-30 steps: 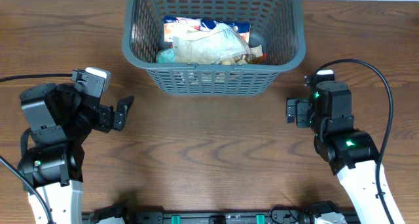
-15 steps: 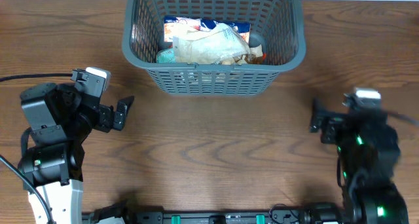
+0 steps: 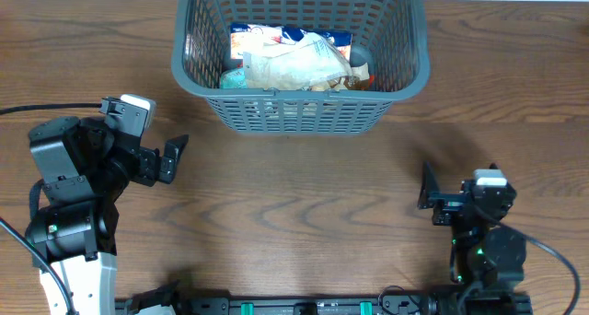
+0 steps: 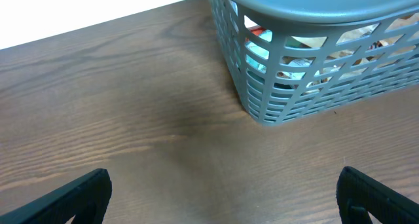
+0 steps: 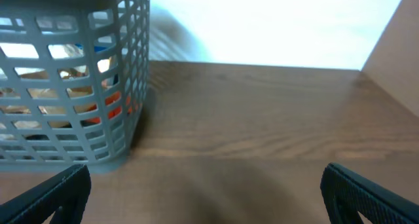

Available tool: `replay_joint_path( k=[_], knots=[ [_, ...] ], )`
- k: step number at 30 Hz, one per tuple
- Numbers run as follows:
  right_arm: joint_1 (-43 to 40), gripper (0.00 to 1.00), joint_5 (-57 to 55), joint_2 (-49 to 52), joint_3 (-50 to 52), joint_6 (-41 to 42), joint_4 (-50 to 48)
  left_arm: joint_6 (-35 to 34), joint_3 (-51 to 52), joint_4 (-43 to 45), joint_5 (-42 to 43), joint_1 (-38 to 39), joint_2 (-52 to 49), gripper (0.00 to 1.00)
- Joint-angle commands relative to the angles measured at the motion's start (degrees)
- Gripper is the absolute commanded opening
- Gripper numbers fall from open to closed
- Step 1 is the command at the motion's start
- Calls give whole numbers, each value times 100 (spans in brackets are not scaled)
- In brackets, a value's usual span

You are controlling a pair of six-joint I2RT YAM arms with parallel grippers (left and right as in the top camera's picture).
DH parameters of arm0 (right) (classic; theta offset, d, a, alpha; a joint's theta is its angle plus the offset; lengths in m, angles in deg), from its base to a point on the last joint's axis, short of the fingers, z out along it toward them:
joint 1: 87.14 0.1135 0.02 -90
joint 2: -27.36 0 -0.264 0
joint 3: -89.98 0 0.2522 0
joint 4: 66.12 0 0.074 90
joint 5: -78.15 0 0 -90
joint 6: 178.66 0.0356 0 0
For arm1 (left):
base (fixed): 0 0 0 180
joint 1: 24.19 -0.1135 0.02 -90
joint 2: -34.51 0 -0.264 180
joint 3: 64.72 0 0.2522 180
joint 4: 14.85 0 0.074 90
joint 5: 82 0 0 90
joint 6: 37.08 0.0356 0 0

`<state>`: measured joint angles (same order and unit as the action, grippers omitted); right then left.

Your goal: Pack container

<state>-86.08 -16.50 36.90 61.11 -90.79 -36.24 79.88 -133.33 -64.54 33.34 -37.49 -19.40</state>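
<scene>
Two arms work at one wooden table (image 3: pixel 304 214), and there is one container. By the left edge, the left gripper (image 3: pixel 171 158) hangs just above the bare wood, empty. Its two fingers are spread wide, and the left wrist view shows one fingertip (image 4: pixel 72 198) in each lower corner. It points toward the container's near left corner and stays well apart from it.

At the middle of the far edge stands the container (image 3: pixel 294 112), upright. A jumbled heap of snack packs (image 3: pixel 294 62) covers its floor. A pale crumpled bag lies on top, with teal and orange-red showing beneath, and I cannot tell how many packs there are.

Toward the near right corner, the right gripper (image 3: pixel 433 200) is also empty, its two fingers parted wide. It is well clear of the container.
</scene>
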Motion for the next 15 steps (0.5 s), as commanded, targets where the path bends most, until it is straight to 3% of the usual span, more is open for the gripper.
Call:
replay_joint_path(
  k=[1,8,15],
  knots=[
    [-46,99,107,-393,505,-94,-389,-48,17,0,81,-13,-11,99],
    [-57,99,105,-933,1185,-138,-1001,-48,15,0,83,-13,-11,99],
    [-57,99,175,-927,1255,-136,-664,-48,15,0,81,-13,-11,99]
  ],
)
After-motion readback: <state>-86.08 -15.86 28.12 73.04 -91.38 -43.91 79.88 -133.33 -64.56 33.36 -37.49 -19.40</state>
